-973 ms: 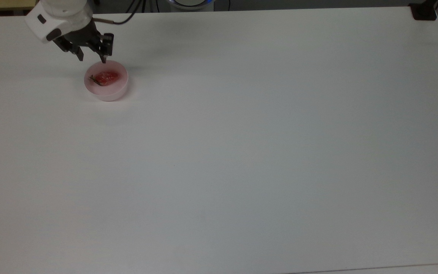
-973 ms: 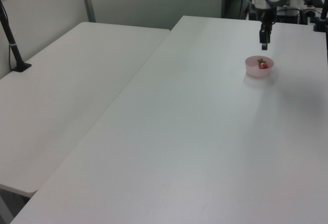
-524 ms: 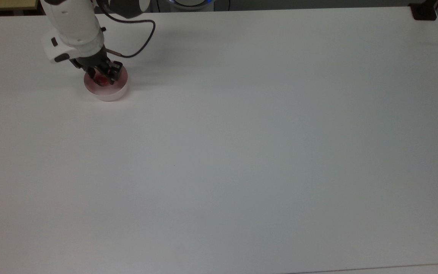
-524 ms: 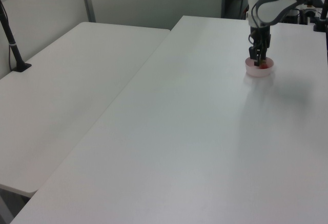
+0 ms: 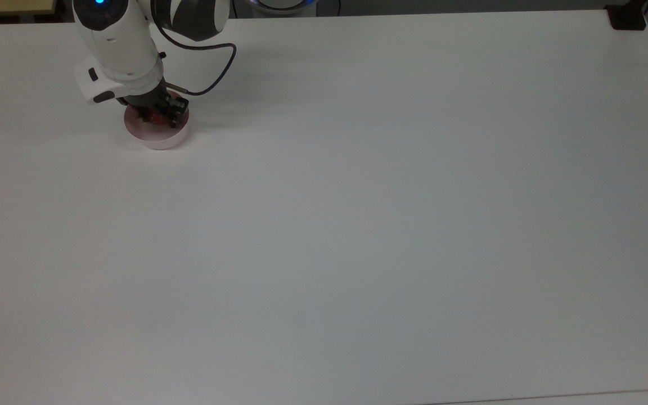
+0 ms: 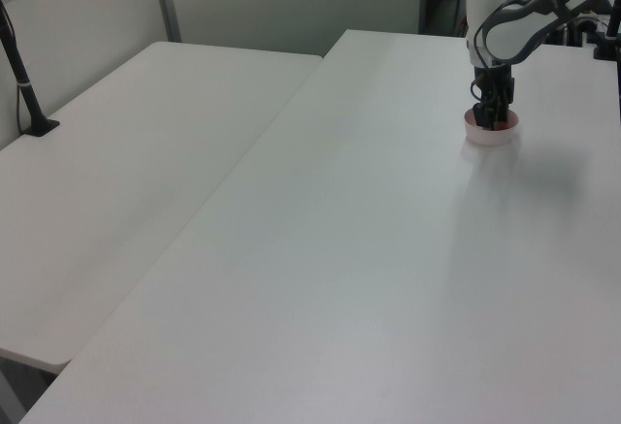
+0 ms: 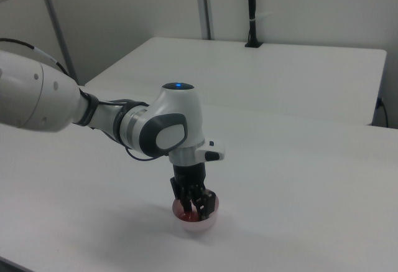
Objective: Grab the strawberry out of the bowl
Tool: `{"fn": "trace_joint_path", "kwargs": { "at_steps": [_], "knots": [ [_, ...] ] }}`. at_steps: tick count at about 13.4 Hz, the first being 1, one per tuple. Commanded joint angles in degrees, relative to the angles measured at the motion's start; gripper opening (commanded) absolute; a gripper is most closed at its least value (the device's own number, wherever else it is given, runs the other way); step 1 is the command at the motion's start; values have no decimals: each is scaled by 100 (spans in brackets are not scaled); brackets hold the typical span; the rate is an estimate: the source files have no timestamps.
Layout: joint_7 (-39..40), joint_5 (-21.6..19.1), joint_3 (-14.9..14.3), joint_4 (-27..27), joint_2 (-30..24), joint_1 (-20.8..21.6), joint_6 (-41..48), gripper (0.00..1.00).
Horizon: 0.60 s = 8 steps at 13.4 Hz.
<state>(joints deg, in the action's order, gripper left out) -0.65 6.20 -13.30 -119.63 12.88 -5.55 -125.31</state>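
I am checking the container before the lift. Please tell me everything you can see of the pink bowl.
The bowl is small, round and pale pink, with plain smooth sides that look like plastic. It stands upright on the white table, near the top view's upper left corner. The gripper reaches down into it from above, around the red strawberry that lies inside.

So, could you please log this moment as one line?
phase: reach | gripper: lowered into bowl | strawberry: in bowl, between fingers | lift: not yet
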Motion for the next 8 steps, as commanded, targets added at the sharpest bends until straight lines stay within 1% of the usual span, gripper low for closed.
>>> {"fn": "trace_joint_path", "kwargs": {
  "at_steps": [1, 2, 3, 7, 8],
  "knots": [
    [-67, 163, -23, -201, -57, 45, -214, 39],
    [-41, 163, -23, -183, -84, 28, -214, 32],
    [-32, 154, -23, -157, -110, 19, -196, 30],
    [39, 119, -23, -69, -189, 10, -135, 30],
    [47, 119, -23, -69, -189, 10, -135, 31]
  ]
}}
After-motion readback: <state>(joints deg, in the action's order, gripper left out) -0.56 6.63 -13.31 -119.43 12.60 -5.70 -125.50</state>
